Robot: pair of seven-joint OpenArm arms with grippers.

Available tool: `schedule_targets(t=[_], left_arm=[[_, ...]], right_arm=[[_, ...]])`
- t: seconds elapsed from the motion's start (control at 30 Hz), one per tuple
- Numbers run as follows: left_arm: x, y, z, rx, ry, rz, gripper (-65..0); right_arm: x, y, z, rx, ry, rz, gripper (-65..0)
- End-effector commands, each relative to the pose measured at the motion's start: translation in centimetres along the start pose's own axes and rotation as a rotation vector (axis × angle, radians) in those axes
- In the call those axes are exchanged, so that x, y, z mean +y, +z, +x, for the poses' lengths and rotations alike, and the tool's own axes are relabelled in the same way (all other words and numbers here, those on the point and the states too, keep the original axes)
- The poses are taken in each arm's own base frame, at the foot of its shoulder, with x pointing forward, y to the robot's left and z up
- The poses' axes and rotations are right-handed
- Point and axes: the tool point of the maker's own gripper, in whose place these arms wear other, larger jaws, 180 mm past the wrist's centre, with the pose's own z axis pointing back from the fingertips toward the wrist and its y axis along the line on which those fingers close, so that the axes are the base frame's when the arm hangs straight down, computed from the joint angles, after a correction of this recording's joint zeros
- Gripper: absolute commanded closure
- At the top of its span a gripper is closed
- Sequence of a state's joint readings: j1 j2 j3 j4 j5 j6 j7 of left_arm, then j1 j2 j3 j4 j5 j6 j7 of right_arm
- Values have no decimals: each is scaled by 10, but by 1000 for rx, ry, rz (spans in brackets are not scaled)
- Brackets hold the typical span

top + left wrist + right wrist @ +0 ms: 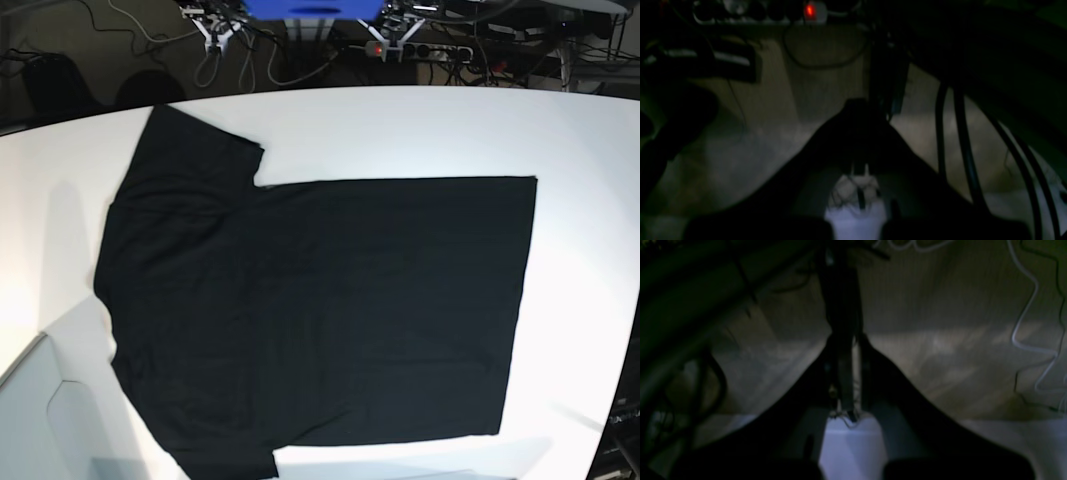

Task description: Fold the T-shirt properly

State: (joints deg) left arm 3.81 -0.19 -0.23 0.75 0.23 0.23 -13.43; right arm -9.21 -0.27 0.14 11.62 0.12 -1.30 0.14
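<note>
Large black short-sleeved cloth T-shirt (pixel 320 310) spread flat, plain side up, across the middle of the white tabletop (pixel 580 140) in the base view. Sleeves at the left of the frame, one toward the upper left, one at the lower left; straight hem down the right side. No gripper on the cloth in that view.

Left gripper (pixel 858 110) at centre frame in the left wrist view, a dark silhouette with jaws closed together, nothing between them; wooden floor beyond it. Power strip with a glowing red switch (pixel 809 10) along the top edge.

Right gripper (pixel 846 340) at centre frame in the right wrist view, jaws likewise together and empty. White cable (pixel 1028 323) snaking down the right side.
</note>
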Motion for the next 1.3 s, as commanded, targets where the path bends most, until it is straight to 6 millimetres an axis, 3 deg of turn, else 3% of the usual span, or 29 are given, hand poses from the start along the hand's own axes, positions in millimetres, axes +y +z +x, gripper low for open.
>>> schedule_targets(t=[0.0,0.37,0.67,0.8,1.27], left_arm=[[3,2,-6,-9,3,6,-2],[-2,6,-6,-87,12,-1,-2],[-5,5,-36,72,15,-7,-3],[-6,4,-24,77,7,-12,-3],[-6,6,-23,77,-11,-16,-3]], right_arm=[[5,0,-4,7,0,25,-4],[1,1,-16,26,-2,19,-4],[-1,2,-25,78,-1,13,-4],[-4,3,-27,132,5,8,-4],[-18,4,-24,133,15,-12,-4]])
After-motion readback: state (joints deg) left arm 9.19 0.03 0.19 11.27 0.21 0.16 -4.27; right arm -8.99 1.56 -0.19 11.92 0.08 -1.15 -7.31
